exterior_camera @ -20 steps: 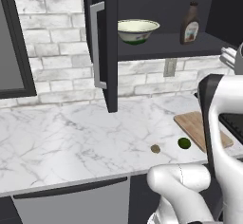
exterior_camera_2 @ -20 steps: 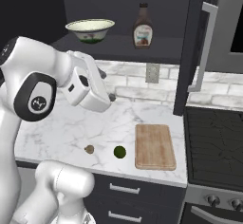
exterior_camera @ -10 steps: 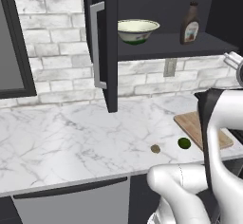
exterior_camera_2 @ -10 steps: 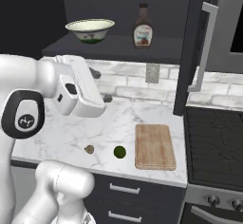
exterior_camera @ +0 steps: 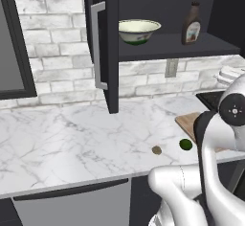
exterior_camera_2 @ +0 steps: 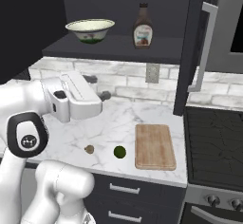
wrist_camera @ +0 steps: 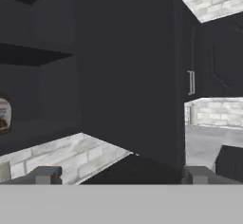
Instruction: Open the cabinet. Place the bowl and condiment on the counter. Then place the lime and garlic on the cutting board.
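A marble counter [exterior_camera_2: 118, 123] stretches under an open cabinet [exterior_camera: 107, 52]; bowl [exterior_camera_2: 90, 30] and bottle [exterior_camera_2: 142, 26] sit apart on its shelf. Garlic [exterior_camera_2: 88, 149] and lime [exterior_camera_2: 120, 152] lie near the front edge, beside the cutting board [exterior_camera_2: 154, 146]. The pincer [exterior_camera_2: 97, 88] hangs over the counter, fingers apart, holding nothing.

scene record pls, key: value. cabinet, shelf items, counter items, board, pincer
cabinet: doors open, dark shelf exposed
bowl: on the shelf, left of the bottle
condiment: upright on the shelf, apart from the bowl
lime: on the counter, just left of the board, not on it
garlic: on the counter, left of the lime
cutting board: flat on the counter, bare
pincer: open, holding nothing, above the counter and below the shelf
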Tool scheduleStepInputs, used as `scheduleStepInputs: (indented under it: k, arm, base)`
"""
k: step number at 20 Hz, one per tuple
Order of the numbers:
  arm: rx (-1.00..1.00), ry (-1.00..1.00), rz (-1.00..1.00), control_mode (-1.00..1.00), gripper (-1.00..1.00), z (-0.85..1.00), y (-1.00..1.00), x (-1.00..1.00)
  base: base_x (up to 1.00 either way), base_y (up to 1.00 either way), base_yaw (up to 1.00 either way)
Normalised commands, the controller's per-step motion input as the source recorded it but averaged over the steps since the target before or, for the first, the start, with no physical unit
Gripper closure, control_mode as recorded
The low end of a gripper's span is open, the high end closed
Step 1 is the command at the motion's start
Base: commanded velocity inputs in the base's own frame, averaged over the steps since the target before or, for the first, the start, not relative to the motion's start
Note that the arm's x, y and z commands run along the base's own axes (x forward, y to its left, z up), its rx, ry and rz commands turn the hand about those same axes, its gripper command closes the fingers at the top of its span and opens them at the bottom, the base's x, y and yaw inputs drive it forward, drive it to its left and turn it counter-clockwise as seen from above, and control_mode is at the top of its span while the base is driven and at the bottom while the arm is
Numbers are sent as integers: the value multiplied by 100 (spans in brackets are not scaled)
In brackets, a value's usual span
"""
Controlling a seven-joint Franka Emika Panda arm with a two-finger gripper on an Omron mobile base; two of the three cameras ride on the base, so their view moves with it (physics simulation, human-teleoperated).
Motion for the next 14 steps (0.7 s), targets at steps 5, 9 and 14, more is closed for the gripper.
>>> scheduleStepInputs:
  k: [5,9,14]
  arm:
    - [-24,4,0,-100,-100,8,17,0]
    - [-13,0,0,-100,-100,11,10,0]
    - [3,-6,0,-100,-100,-1,-1,-10]
  base:
    - [0,0,0]
    - [0,0,0]
    - [0,0,0]
